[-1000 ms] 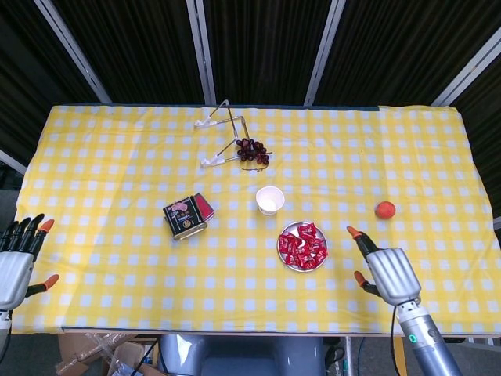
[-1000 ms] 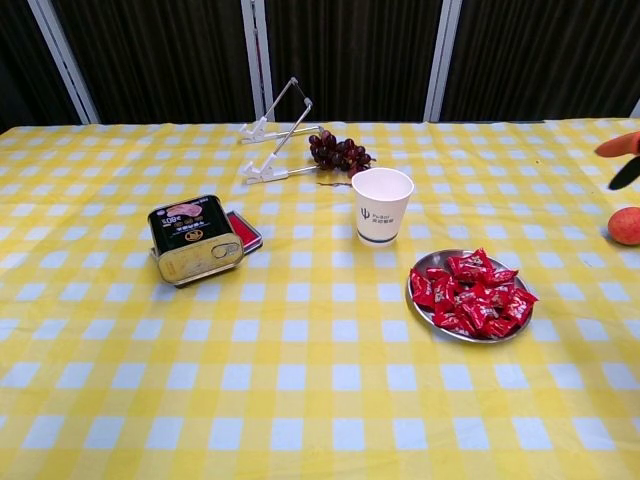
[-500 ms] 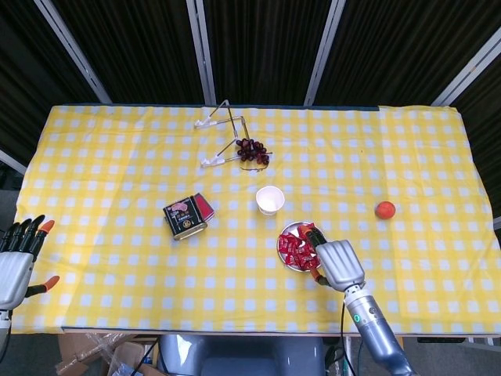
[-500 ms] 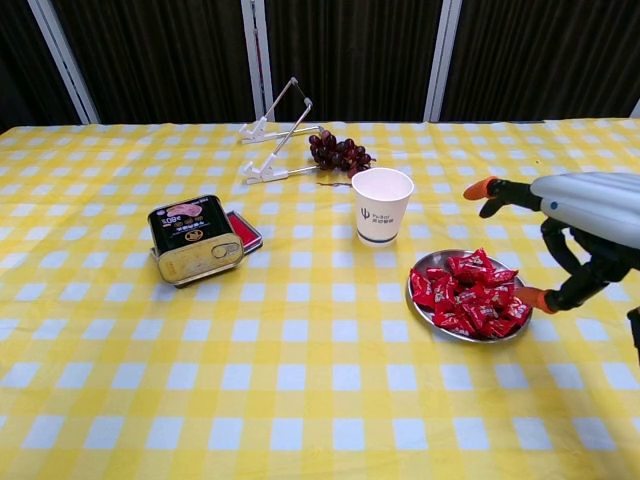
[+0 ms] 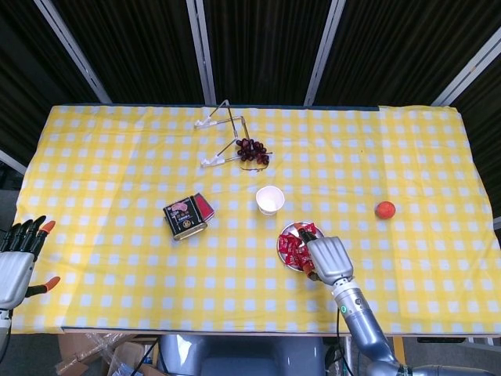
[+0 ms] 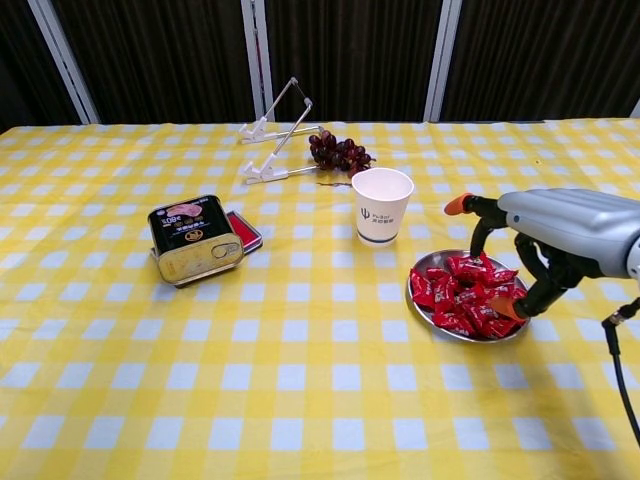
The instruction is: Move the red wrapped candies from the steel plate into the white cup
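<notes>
A steel plate (image 6: 425, 305) (image 5: 285, 235) holds a heap of red wrapped candies (image 6: 460, 293) (image 5: 293, 247) right of the table's middle. The white cup (image 6: 381, 204) (image 5: 269, 200) stands upright just beyond the plate, towards its left. My right hand (image 6: 545, 240) (image 5: 329, 258) hovers over the plate's right half, fingers spread and curved down at the candies, holding nothing that I can see. My left hand (image 5: 17, 257) stays at the table's left front edge, fingers apart and empty; the chest view does not show it.
A tin can (image 6: 195, 239) lies left of the cup beside a small red box (image 6: 243, 228). Dark grapes (image 6: 340, 152) and a folding metal stand (image 6: 275, 140) sit further back. An orange fruit (image 5: 384, 210) rests to the right.
My right hand has swung in from the right front and now hangs over the plate, fingers lowering towards the candies. The left hand has barely moved.
</notes>
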`<action>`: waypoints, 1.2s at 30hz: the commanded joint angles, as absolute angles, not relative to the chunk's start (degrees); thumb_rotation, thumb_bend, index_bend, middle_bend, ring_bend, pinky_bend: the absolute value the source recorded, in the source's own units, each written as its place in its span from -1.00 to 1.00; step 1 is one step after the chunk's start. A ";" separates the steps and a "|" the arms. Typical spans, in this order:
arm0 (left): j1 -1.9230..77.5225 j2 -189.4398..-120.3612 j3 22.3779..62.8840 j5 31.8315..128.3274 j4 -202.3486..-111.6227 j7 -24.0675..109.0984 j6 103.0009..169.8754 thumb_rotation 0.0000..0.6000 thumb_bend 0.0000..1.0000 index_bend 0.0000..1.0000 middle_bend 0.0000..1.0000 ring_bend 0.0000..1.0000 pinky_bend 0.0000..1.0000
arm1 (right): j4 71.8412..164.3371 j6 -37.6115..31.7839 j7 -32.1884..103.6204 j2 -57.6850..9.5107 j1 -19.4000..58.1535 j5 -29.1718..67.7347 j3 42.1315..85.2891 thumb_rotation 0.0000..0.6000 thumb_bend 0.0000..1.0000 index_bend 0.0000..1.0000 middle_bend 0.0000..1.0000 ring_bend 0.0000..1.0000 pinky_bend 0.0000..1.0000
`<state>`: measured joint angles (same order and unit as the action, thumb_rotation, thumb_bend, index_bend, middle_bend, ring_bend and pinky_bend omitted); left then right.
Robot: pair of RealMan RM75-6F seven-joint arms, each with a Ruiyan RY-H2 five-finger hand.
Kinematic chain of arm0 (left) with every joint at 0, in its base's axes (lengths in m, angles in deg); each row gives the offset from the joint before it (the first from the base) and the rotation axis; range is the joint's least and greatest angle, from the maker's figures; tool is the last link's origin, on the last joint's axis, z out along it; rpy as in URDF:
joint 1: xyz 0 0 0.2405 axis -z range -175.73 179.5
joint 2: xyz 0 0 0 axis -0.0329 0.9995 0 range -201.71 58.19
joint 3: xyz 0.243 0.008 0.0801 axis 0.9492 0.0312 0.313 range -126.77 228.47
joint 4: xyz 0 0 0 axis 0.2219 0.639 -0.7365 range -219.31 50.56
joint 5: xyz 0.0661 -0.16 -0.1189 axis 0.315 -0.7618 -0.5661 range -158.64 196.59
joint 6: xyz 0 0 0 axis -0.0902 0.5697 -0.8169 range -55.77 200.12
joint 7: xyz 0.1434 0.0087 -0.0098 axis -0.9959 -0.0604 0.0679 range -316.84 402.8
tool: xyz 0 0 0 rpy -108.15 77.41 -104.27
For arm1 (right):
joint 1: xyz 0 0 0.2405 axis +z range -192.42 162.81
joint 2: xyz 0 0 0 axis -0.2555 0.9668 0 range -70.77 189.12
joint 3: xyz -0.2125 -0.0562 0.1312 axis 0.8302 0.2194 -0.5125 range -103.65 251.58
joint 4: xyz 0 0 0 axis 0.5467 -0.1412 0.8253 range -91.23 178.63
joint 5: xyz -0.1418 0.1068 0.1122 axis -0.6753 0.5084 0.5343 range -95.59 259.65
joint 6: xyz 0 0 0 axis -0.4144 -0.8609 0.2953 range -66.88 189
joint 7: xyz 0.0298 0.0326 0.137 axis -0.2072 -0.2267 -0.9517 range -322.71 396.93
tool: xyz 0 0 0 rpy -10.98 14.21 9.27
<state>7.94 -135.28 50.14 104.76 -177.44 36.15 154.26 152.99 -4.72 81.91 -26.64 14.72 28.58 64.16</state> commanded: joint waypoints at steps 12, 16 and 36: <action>8.18 -134.93 50.11 103.92 -178.01 36.88 153.31 1.00 -0.92 -1.00 -1.00 -1.00 -1.00 | 152.21 -4.21 87.81 -27.25 19.64 39.43 64.45 1.00 -0.39 -1.00 0.44 0.77 1.00; 8.30 -134.77 50.10 103.58 -178.25 37.05 152.87 1.00 -0.92 -1.00 -1.00 -1.00 -1.00 | 152.02 -4.78 89.33 -28.05 21.41 43.14 64.18 1.00 -0.40 -0.83 0.44 0.77 1.00; 8.68 -134.19 50.13 102.59 -179.04 37.74 151.58 1.00 -0.92 -1.00 -1.00 -1.00 -1.00 | 145.14 -3.53 86.29 -30.62 25.96 49.74 63.47 1.00 -0.40 -0.66 0.44 0.77 1.00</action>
<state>8.68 -134.19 50.14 102.59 -179.05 37.75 151.57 145.34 -3.65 86.47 -30.49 25.78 49.54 63.46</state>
